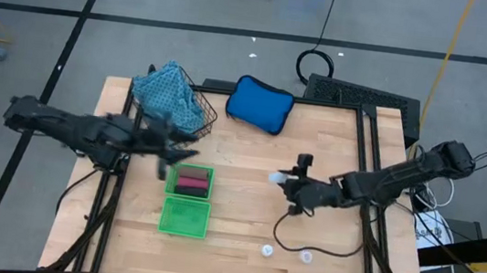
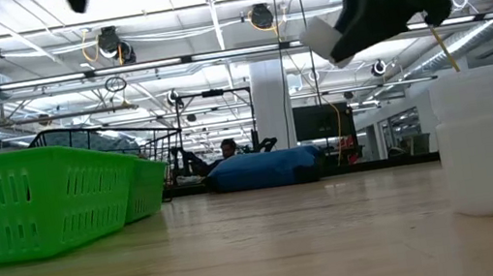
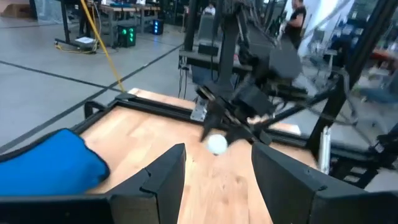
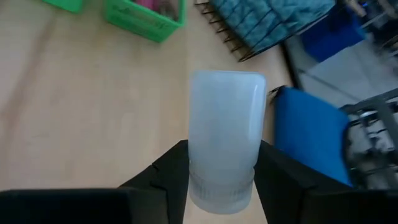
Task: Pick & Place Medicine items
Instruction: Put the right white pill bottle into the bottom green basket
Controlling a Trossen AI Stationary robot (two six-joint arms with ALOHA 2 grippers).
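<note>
A white bottle (image 4: 225,137) sits pinched between the fingers of the right gripper (image 1: 290,186), held above the table (image 1: 241,237) right of centre. The right arm reaches in low from the right edge. The left gripper (image 1: 168,154) hovers over the far green basket (image 1: 189,182), jaws spread and empty. Two more white bottles (image 1: 267,249) (image 1: 307,256) stand near the front edge. Two green baskets lie side by side; the far one holds dark and pink pieces (image 1: 190,183).

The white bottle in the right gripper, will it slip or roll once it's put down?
The white bottle looks like smooth, light plastic, so it could slip between the right gripper's narrow fingers. It is round, so on its side it would probably roll; the standing bottle suggests upright is stable.
</note>
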